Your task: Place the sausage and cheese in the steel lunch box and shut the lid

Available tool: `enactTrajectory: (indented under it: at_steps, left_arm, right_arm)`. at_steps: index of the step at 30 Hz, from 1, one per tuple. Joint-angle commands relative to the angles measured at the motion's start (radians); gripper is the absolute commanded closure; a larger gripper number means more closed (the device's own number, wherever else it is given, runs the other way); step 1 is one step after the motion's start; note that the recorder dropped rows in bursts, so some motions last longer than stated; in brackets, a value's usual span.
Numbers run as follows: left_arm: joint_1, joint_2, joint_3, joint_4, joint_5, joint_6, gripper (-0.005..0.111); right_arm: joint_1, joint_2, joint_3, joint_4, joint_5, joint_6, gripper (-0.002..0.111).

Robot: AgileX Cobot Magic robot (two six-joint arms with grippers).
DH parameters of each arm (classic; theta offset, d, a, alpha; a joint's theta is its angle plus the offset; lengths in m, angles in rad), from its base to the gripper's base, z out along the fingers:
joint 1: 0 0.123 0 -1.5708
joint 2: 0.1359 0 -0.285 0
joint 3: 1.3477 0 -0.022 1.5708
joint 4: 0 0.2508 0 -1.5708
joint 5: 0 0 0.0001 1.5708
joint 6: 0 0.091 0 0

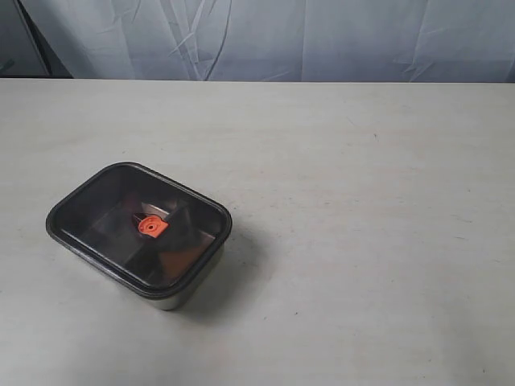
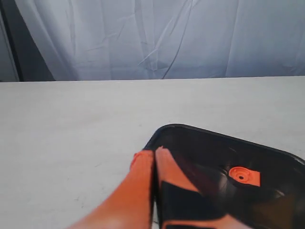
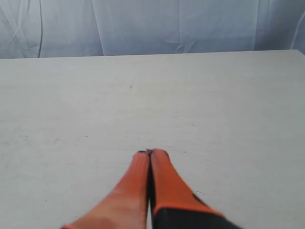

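The steel lunch box (image 1: 191, 289) stands at the left of the table with the dark smoky lid (image 1: 100, 201) lying flat on top, its orange valve (image 1: 150, 227) in the centre. A dim orange-brown patch (image 1: 174, 257) shows through the lid; I cannot tell whether it is the cheese. The sausage is hidden. In the left wrist view my left gripper (image 2: 153, 152) is shut with nothing between its fingers, its tips before a corner of the lid (image 2: 205, 152). My right gripper (image 3: 150, 152) is shut over bare table. Neither gripper appears in the exterior view.
The white table (image 1: 362, 201) stretches to the right of and behind the box. A pale wrinkled curtain (image 1: 282, 36) hangs along the far edge.
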Motion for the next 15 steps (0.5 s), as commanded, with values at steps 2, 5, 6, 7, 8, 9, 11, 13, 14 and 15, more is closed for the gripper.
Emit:
enactTrajectory:
  at_steps: [2,5,6,7,8,9,11,13,14,15]
  left_arm:
    - [0.089,-0.065,0.02,0.002,0.034,-0.006,0.107]
    - [0.097,-0.065,0.02,0.004,0.069,-0.006,0.107]
    - [0.097,-0.065,0.02,0.004,0.069,-0.006,0.107]
    - [0.097,-0.065,0.02,0.004,0.069,-0.006,0.107]
    - [0.097,-0.065,0.02,0.004,0.069,-0.006,0.107]
    - [0.097,-0.065,0.02,0.004,0.069,-0.006,0.107]
    - [0.097,-0.065,0.02,-0.001,0.045,-0.006,0.107]
    - [0.097,-0.065,0.02,0.007,0.045,-0.006,0.107]
    - [0.097,-0.065,0.02,0.007,0.045,-0.006,0.107]
    - [0.097,-0.065,0.02,0.007,0.045,-0.006,0.107]
  right_arm:
    - [-0.005,-0.007,0.005,0.003,-0.011,-0.007,0.108]
    - [-0.005,-0.007,0.005,0.003,-0.009,-0.007,0.108]
    - [-0.005,-0.007,0.005,0.003,-0.009,-0.007,0.108]
    - [-0.005,-0.007,0.005,0.003,-0.009,-0.007,0.108]
    - [-0.005,-0.007,0.005,0.003,-0.009,-0.007,0.108]
    - [-0.005,-0.007,0.005,0.003,-0.009,-0.007,0.108]
    - [-0.005,-0.007,0.005,0.003,-0.009,-0.007,0.108]
    - [-0.005,-0.007,0.005,0.003,-0.009,-0.007,0.108]
    - [-0.005,-0.007,0.005,0.003,-0.009,-0.007,0.108]
    - [-0.005,-0.007,0.005,0.003,-0.009,-0.007,0.108]
